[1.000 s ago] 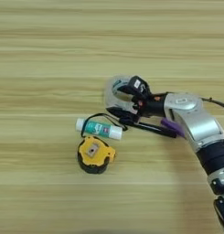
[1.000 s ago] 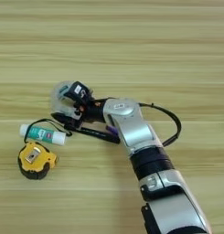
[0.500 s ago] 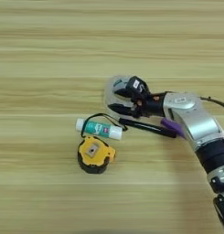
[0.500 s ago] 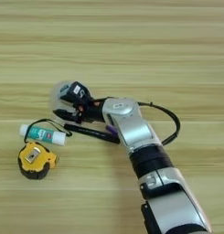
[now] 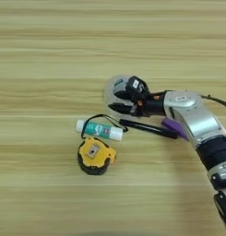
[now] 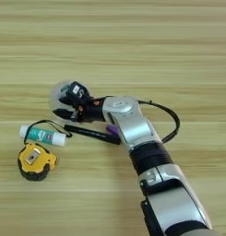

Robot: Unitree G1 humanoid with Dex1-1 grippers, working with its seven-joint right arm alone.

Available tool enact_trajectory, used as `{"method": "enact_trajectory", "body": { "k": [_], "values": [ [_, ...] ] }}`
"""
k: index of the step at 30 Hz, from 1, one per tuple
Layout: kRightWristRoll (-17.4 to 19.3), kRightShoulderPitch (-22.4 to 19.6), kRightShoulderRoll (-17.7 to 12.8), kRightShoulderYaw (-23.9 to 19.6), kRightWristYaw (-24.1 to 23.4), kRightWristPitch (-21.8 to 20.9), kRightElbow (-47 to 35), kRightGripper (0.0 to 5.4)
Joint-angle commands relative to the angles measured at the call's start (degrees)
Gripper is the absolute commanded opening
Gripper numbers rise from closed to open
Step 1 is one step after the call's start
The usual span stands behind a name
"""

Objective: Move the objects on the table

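No legible writing on any item; the glue stick (image 5: 99,130) carries a green printed label on a white tube, text too small to read. The tape measure (image 5: 92,156) has a yellow case with black rubbery edging and a small grey square plate on its top face.

Gripper (image 5: 118,102): two black fingers spread apart, one above the other, tips over the tape roll (image 5: 113,89), a wide ring of clear glossy film. Whether the fingers touch the roll cannot be told. Orange accents show at the finger bases; the forearm (image 6: 128,122) is smooth silver metal with a black cable looping off it.

Pen (image 5: 147,129): thin, matte black, lying just below the gripper, running rightward under the wrist. Purple cylinder (image 5: 175,127): short, partly hidden under the forearm, at the pen's right end.

Glue stick lies below-left of the gripper, a thin black cord arching over it. Tape measure is further below-left, just beside the glue stick.

Table (image 5: 50,55): light wood, horizontal pale-brown grain.
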Motion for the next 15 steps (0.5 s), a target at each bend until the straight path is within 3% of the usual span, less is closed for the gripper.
{"method": "enact_trajectory", "body": {
  "k": [1, 7, 15],
  "values": [
    [-1.07, -0.3, 0.14, 1.63, -0.23, 0.6, 1.39, 1.79],
    [0.09, -0.31, 0.66, 0.87, 0.1, 0.57, 0.95, 1.79],
    [4.44, -1.43, -0.09, -3.99, -0.23, -0.59, -4.44, 1.67]
  ]
}}
